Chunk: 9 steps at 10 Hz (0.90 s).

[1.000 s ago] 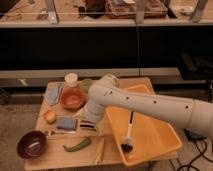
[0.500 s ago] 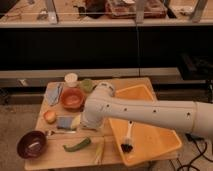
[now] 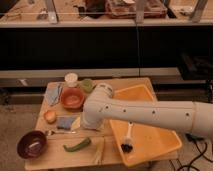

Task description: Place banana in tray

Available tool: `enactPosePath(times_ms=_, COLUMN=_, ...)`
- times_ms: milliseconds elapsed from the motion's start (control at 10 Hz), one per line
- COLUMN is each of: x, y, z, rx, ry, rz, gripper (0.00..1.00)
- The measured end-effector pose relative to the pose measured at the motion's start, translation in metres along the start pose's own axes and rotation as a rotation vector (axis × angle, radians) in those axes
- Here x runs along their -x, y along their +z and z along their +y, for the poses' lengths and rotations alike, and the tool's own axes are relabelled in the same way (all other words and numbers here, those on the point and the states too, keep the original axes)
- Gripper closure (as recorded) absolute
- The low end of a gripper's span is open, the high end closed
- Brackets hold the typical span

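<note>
progress: none | banana [image 3: 99, 150] lies on table [image 3: 54, 156] beside tray [image 3: 156, 136] | gripper [image 3: 90, 125] well above table behind banana, grip state: cannot tell | left: grasp, lift, place

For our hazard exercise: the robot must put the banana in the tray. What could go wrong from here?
The banana lies near the front edge of the table; a nudge from the gripper, well above mid-table, might push it off. The green vegetable beside it could be grabbed instead.
</note>
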Motion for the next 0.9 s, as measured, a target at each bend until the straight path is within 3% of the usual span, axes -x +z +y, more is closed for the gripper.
enactPosePath(times_ms=200, x=0.008, y=0.011, z=-0.005, rx=0.097, ry=-0.008, rz=-0.072, gripper=0.20)
enactPosePath(times_ms=600, x=0.045, y=0.045, z=0.013, rx=0.118, ry=0.030, rz=-0.173, gripper=0.20)
enactPosePath(times_ms=800, x=0.060, y=0.056, z=0.021, rx=0.125, ry=0.071, rz=-0.176, gripper=0.20)
enactPosePath(times_ms=900, x=0.065, y=0.062, z=0.022, rx=0.147, ry=0.097, rz=-0.162, gripper=0.20)
